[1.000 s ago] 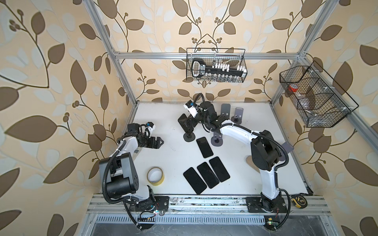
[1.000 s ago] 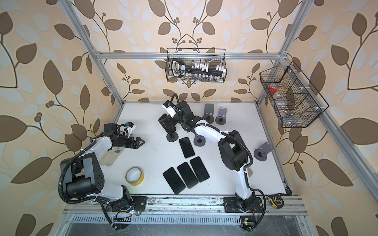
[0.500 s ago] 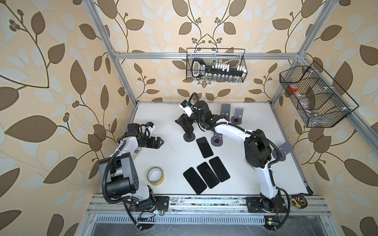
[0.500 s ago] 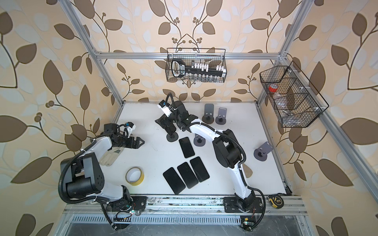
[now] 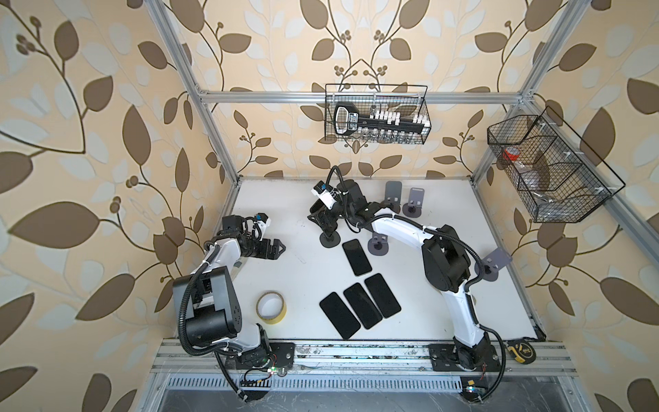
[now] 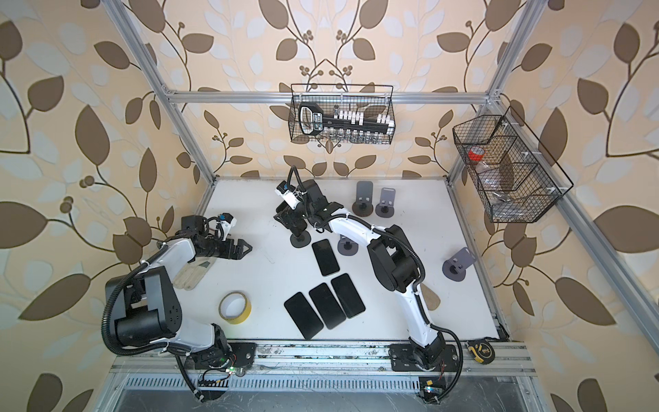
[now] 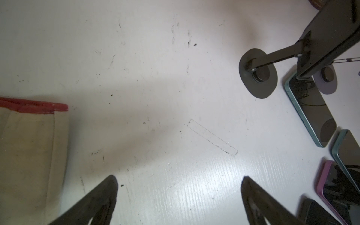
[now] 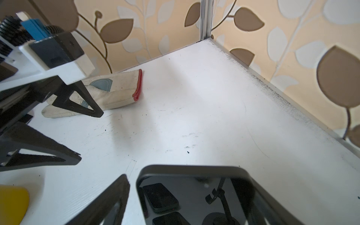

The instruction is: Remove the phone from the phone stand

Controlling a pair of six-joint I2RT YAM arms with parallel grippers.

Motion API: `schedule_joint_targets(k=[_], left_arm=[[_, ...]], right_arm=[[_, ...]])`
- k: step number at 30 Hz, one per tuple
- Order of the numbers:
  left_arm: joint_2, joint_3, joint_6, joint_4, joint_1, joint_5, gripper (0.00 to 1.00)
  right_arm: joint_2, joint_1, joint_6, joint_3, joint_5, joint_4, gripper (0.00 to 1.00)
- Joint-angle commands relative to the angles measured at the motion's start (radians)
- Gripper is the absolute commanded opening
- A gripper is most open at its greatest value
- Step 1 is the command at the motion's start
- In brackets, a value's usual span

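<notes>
Phone [image 8: 194, 194] leans on the dark stand [image 5: 330, 239] near the table's [image 5: 285, 278] back edge, midway; right gripper [image 5: 322, 218] straddles it, jaws wide, one finger [image 8: 115, 196] just off its side, apparently unclamped; rigid, glassy, slick: pinch the long edges; left gripper [image 7: 179, 179] spread, empty.
</notes>
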Motion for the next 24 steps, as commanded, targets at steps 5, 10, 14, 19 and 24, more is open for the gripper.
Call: schedule_joint_targets(k=[5,10,14,19,24], left_arm=[[-0.012,0.002,0.023,0.001,0.010,0.027,0.99],[-0.012,0.002,0.023,0.000,0.010,0.026,0.99],[-0.011,0.002,0.022,0.000,0.009,0.026,0.99],[-0.011,0.004,0.023,-0.001,0.009,0.025,0.99],[-0.011,0.002,0.023,-0.001,0.009,0.025,0.99]], right_arm=[[0.029,0.001,-0.046,0.031,-0.005,-0.021,0.85],[0.038,0.000,-0.066,0.037,0.002,-0.021,0.82],[0.041,0.000,-0.085,0.036,0.012,-0.024,0.80],[0.045,-0.002,-0.099,0.035,0.022,-0.025,0.78],[0.047,-0.003,-0.088,0.029,0.031,-0.022,0.72]])
